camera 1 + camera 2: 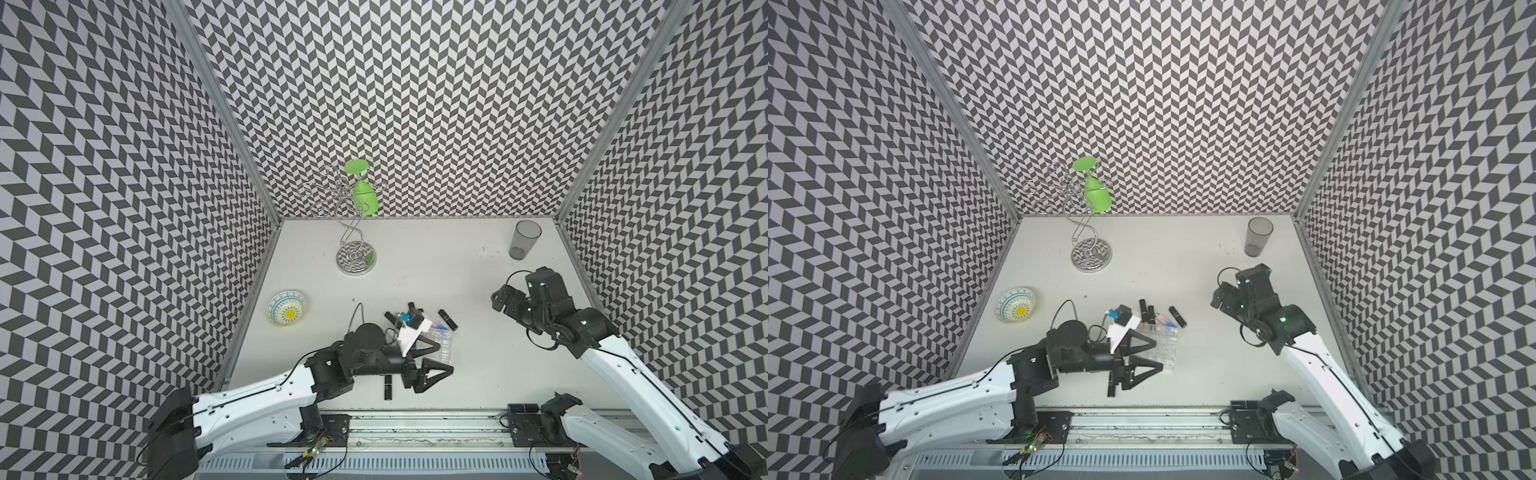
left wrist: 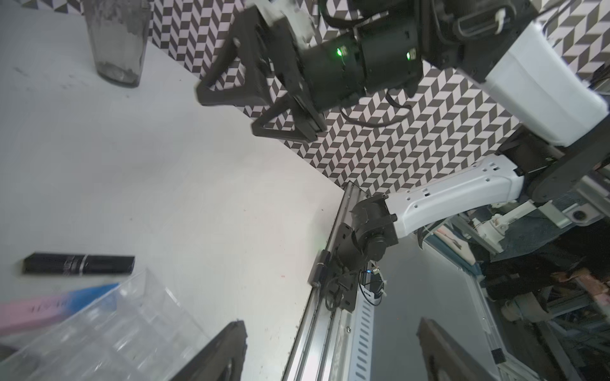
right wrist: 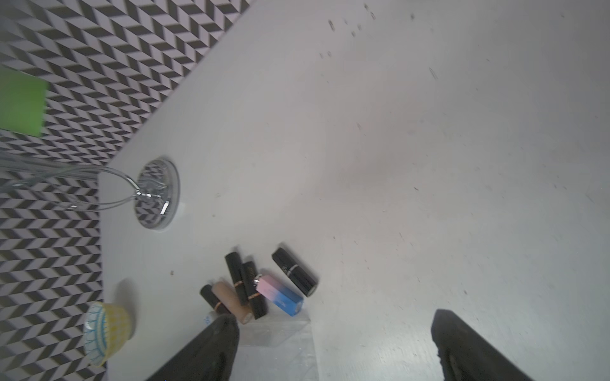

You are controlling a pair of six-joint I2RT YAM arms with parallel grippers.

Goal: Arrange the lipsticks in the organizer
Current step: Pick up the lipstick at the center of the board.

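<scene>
Clear organizer (image 1: 1167, 338), beside left end effector (image 1: 1156, 354)

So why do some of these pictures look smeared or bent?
Left wrist view: the pink-and-blue lipstick and clear organizer are smeared, close to the lens. Right wrist view: the green glass blurs at the edge. Both top views: walls flare outward, shadows faint.

Open white tabletop (image 1: 465, 270) runs wide between the clear plastic gridded organizer (image 1: 444, 338) and the tall grey translucent tumbler (image 1: 524, 241) — free passage there. The black left gripper (image 1: 446, 356), jaws spread, hangs over the organizer's near side; black, beige and pink-and-blue lipstick tubes (image 3: 251, 290) crowd its far edge
</scene>
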